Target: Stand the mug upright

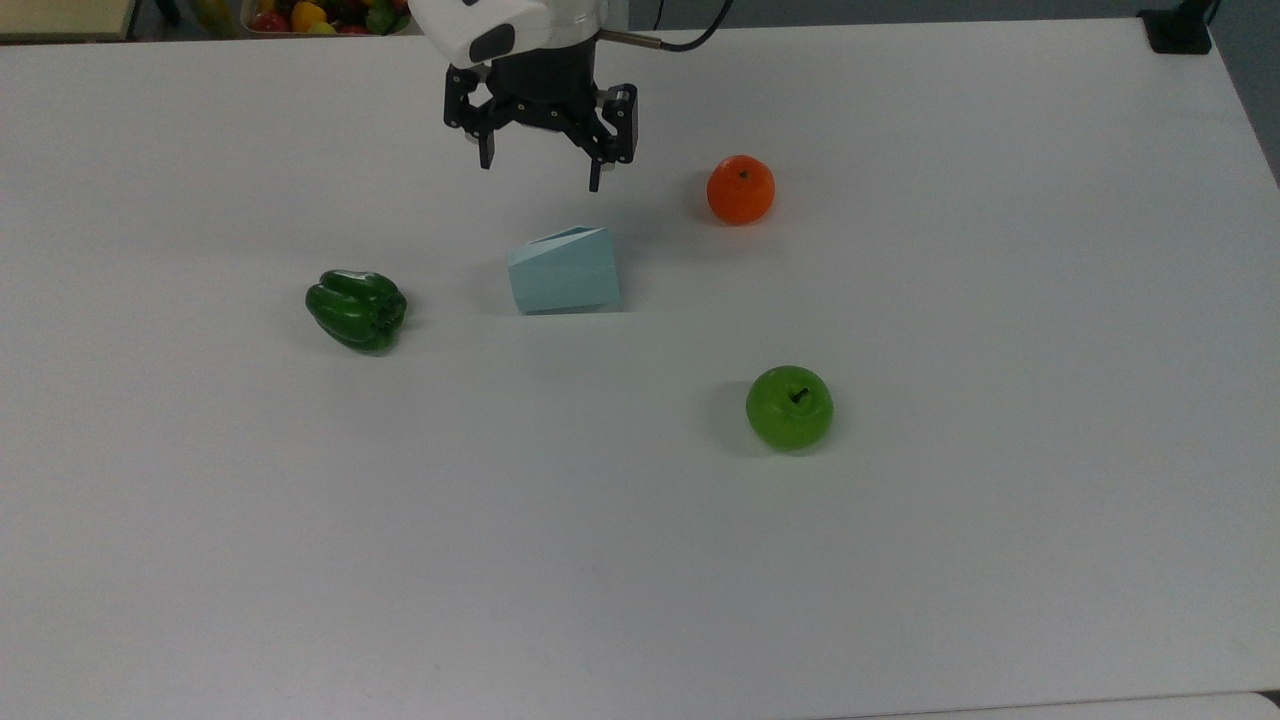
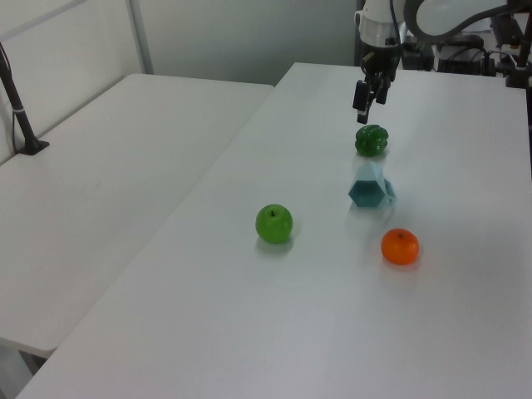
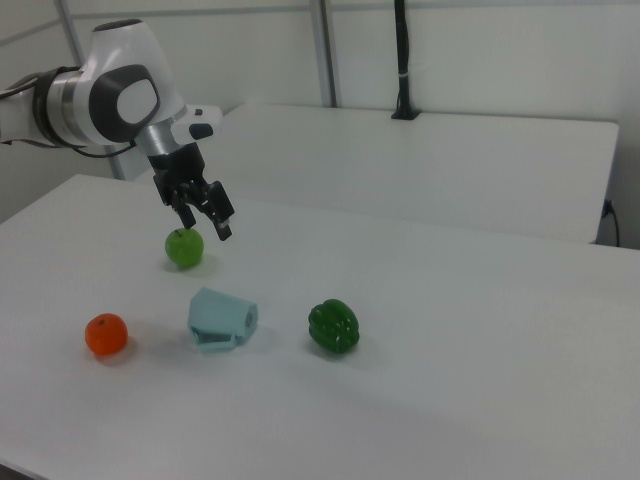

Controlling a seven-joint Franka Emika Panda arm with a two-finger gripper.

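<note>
The pale light-blue faceted mug (image 1: 563,272) lies on its side on the white table, between a green pepper and an orange. In the left view the mug (image 2: 371,187) points its open mouth toward the camera; in the right view the mug (image 3: 222,319) rests with its mouth to the right view's left. My gripper (image 1: 540,168) hangs in the air above and behind the mug, open, with nothing between its fingers. The same gripper (image 2: 368,98) hovers over the pepper's far side in the left view, and the gripper (image 3: 207,226) sits above the green apple in the right view.
A green pepper (image 1: 357,309) lies to the top view's left of the mug, an orange (image 1: 740,189) to its upper right, and a green apple (image 1: 789,406) nearer the front. A bin of fruit (image 1: 320,14) stands beyond the table's far edge. A second table (image 2: 100,166) adjoins.
</note>
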